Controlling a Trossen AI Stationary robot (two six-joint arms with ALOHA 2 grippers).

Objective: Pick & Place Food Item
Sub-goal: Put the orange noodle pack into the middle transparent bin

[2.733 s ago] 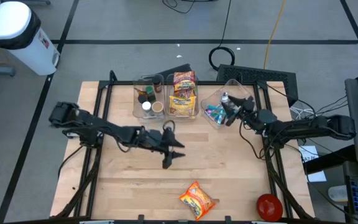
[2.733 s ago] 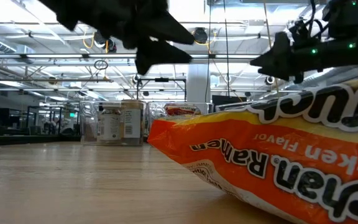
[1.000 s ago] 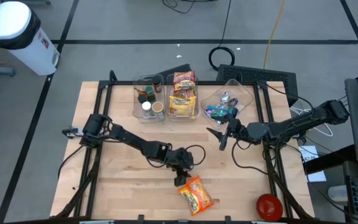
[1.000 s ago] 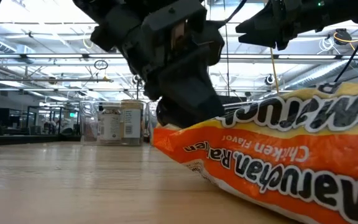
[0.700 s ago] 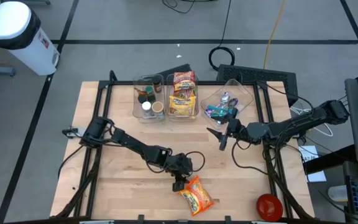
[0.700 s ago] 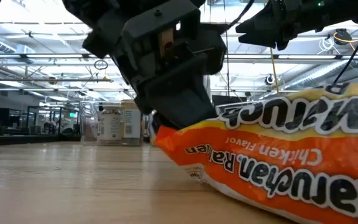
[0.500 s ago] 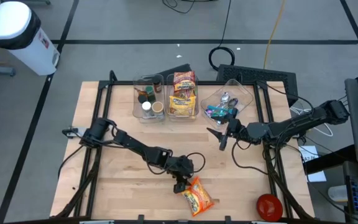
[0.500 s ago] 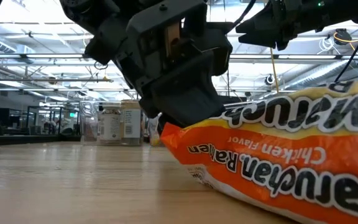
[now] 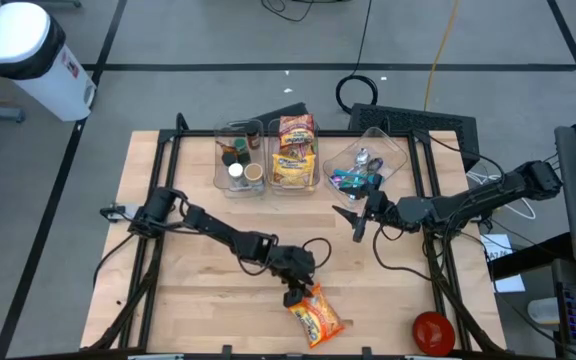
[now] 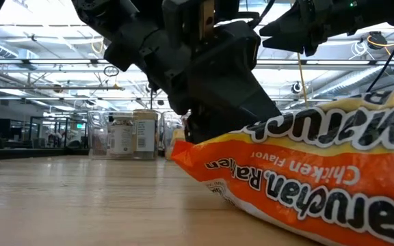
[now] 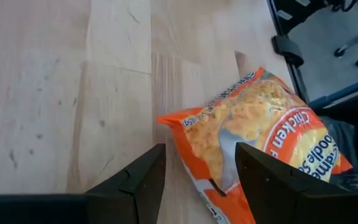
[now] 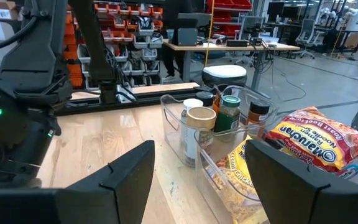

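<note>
The ramen pack (image 9: 316,318) lay near the table's (image 9: 188,300) front edge, nudged slightly since a moment earlier as the left gripper (image 9: 301,293) had pressed in closer. That gripper's fingers stood apart, straddling the pack's near corner (image 11: 166,119), not clamped. Bare wood lay open to the left. The right gripper (image 9: 353,222) hung, fingers apart, below the bins (image 9: 268,160).

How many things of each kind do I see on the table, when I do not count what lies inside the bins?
Clear bins: 3
Loose ramen packet: 1
Red round thing: 1
Total: 5
</note>
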